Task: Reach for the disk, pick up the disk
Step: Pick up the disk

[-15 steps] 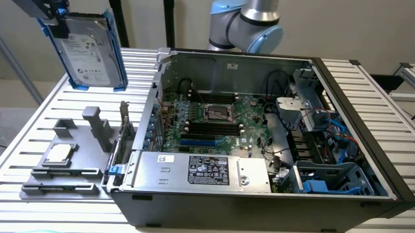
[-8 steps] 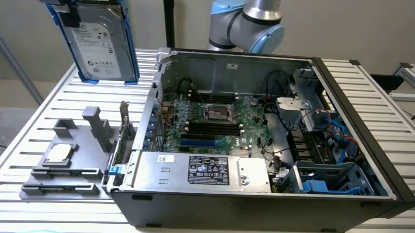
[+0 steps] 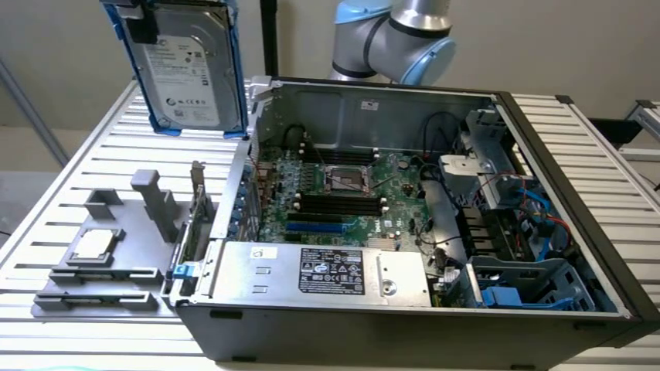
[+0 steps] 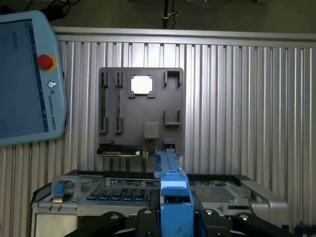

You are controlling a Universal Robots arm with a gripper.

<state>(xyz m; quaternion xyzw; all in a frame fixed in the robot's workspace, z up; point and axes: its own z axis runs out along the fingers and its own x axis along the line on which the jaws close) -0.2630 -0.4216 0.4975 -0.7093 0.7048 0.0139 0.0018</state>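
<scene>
the arm (image 3: 397, 39) is built of rounded silver-grey metal segments with a smooth, slightly glossy finish. pale blue plastic caps cover the joints, one on the exterior view's left of the elbow and another on its right, each curved like a shallow dome. in the wrist view the gripper (image 4: 175, 217) has a matte black body with two angled black links, each dotted with small round silver screw heads.
</scene>
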